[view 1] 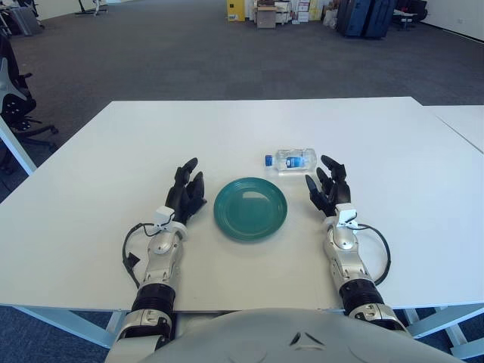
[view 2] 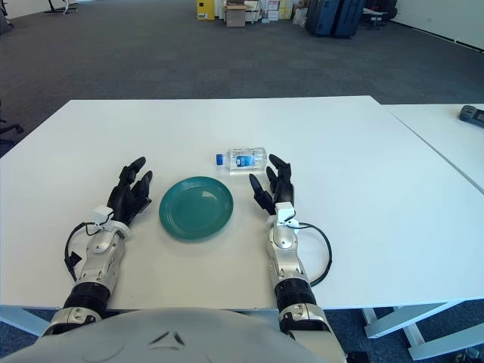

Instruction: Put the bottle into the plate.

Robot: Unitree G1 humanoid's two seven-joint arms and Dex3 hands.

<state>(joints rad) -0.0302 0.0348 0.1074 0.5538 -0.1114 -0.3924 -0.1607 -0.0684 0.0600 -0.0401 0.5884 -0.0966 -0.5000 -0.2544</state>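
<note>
Hands were the closest thing to me, both held just above the white table [view 1: 393,227] in the lower part of the frame. Left hand [view 1: 185,193] sat lower left, fingers loosely spread, holding nothing, just beside the plate's left edge. Right hand [view 1: 329,189] mirrored it lower right of centre, fingers relaxed and empty too, pointing up the frame.

Between them sat the green plate [view 1: 250,209], bare, nothing in it. So the job hadn't really started as far as I could tell.

A bit further up, just above the plate and slightly right, the bottle [view 1: 293,159] lay on its side, clear plastic with a blue cap pointing left and a blue label. It was near the right hand's fingertips but not touching them, from what I could see.

Further back it was just grey carpet, an office chair [view 1: 15,98] at the left edge, some boxes and cabinets along the top of the frame.

My worry: that bottle's lying down and round, so if the right hand nudged it before closing, I reckon it'd roll away up the table. Also it's light and slick, so a sloppy grab could squirt it out sideways. And dropping it onto the plate lying flat, it might roll off the shallow rim.
</note>
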